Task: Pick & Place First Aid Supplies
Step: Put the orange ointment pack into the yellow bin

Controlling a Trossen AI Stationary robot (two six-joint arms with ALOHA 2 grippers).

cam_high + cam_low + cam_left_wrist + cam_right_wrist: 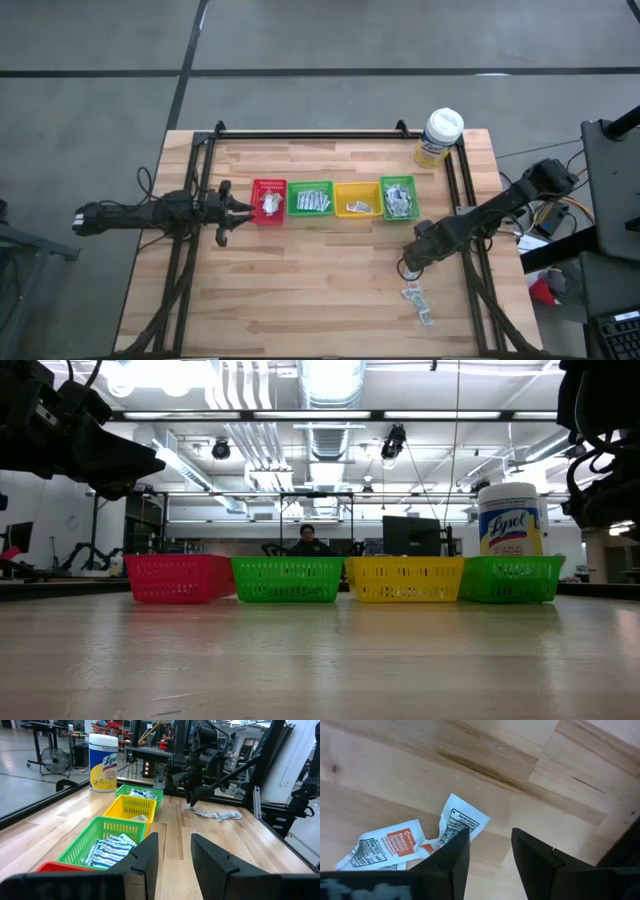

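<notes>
Sachets [395, 845] lie loose on the bare wood near the table's [330, 300] front right, flat crinkled paper packets printed white and orange-red, just under the right gripper [490, 852]. It hangs over them with its fingers parted and empty, apparently lined up to pinch one. The left gripper [172, 857] waits beside the red bin [268, 201], also parted, holding nothing. Four ribbed plastic bins sit in a row (red, green [310, 199], yellow [357, 199], green [398, 197]), each already holding sorted packets, so these strays look like the last ones left.
</notes>
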